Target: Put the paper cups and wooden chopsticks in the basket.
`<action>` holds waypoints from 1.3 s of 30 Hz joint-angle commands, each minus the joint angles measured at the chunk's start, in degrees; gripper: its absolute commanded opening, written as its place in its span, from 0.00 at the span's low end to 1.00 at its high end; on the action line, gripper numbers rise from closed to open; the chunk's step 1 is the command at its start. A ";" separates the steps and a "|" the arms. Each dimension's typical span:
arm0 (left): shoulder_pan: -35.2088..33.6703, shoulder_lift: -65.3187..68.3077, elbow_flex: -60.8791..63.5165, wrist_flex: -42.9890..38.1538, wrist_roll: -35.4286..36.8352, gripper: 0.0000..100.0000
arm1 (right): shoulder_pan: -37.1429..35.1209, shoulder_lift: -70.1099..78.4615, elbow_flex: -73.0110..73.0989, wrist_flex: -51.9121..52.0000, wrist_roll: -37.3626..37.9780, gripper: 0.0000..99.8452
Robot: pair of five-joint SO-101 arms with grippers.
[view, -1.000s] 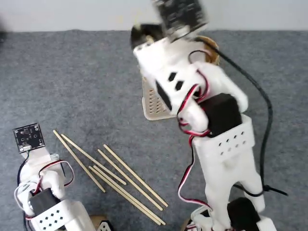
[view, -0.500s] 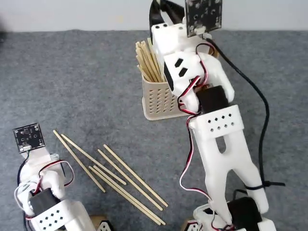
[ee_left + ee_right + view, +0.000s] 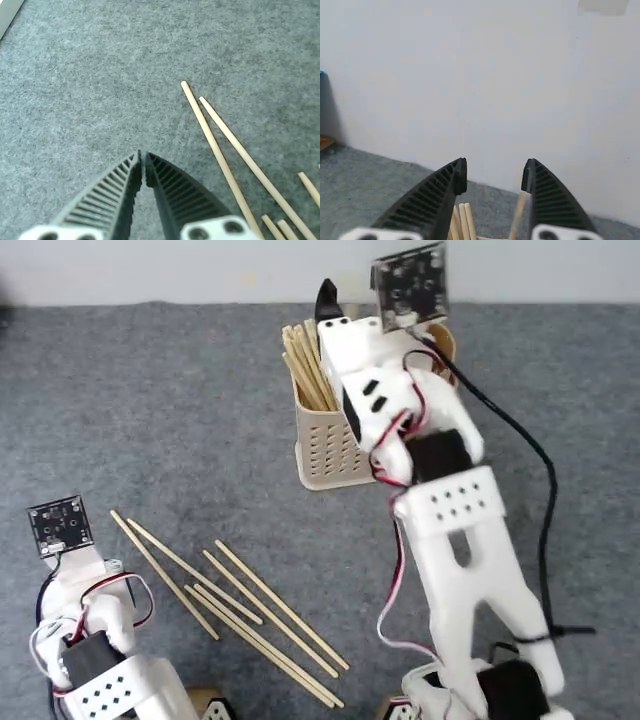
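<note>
The left gripper [image 3: 144,161], at 7 o'clock in the high view, has its jaws closed tip to tip on nothing, low over the grey carpet [image 3: 150,390]. About 6 loose wooden chopsticks [image 3: 235,612] lie flat on the carpet at 3 o'clock from that arm, slanting roughly parallel. At 1 o'clock from them stands the beige perforated basket [image 3: 328,452], upright, with a bundle of chopsticks [image 3: 305,368] leaning in its 10 o'clock corner. The right gripper [image 3: 495,175] hangs at 12 o'clock over the basket, jaws apart and the bundle's tops visible between them. A brown rounded rim [image 3: 443,340] shows at 3 o'clock of that arm; I cannot tell what it is.
</note>
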 commanded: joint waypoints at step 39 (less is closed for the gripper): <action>4.92 -0.18 -23.52 13.98 8.09 0.01 | 0.57 -51.91 5.27 71.78 -14.33 0.01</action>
